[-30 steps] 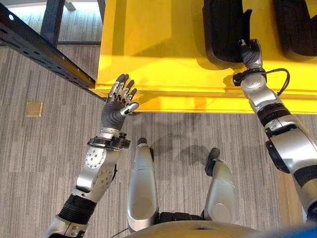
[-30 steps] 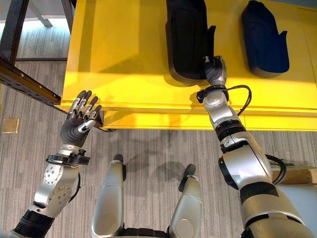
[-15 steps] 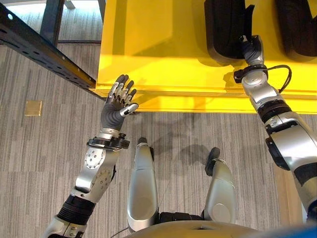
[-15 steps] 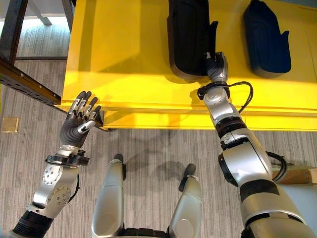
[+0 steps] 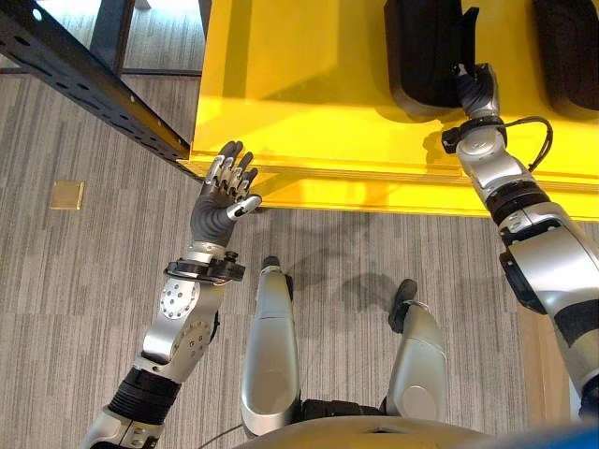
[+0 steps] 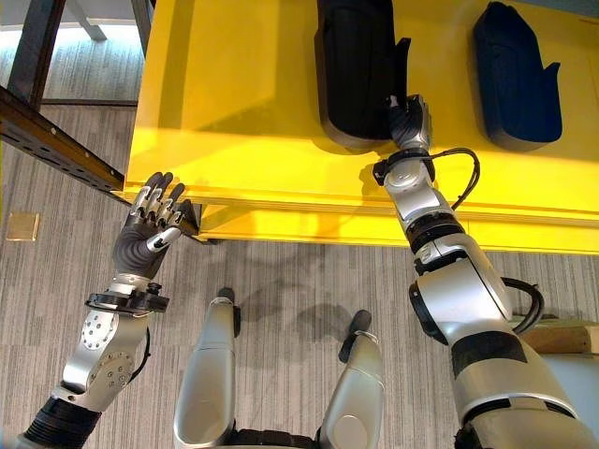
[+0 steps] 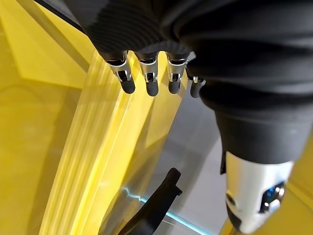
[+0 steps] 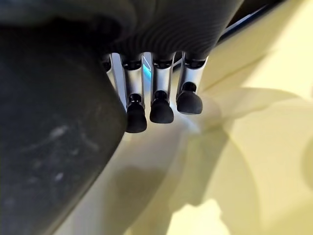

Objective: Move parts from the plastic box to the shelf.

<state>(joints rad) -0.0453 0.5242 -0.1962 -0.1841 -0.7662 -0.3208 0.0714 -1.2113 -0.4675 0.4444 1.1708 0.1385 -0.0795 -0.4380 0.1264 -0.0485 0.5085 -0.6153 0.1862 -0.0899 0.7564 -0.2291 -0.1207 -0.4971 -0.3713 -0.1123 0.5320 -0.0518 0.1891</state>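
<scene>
Dark perforated shelf rail (image 5: 84,82): ran diagonally across the far left, above grey striped floor (image 5: 84,281) bearing a small square brass plate (image 5: 67,195). Left hand (image 5: 221,201): raised just beside the near left corner of the yellow plastic box (image 5: 309,84), palm down, fingers (image 7: 146,81) straight and spread, holding nothing; in the left wrist view the fingertips hung close to the box's ribbed yellow rim, and whether they touched it could not be told. Yellow plastic box: large, shallow, bright yellow, glossy floor, stepped front lip, spanning the upper part of both eye views. Black part (image 6: 354,65): long, bulky, matte black moulded piece with rounded ends and a narrow tab projecting on its right side, lying lengthwise on the box floor, middle of the box. Right hand (image 6: 408,122): reached over the front lip into the box, gripping the near right edge of the black part, just below its tab; the right wrist view showed fingers (image 8: 161,105) bent, closed round the part's edge. Second part (image 6: 517,79): similar shape, dark blue-black, with its own tab on the right, lying in the box well apart to the right of the right hand.
</scene>
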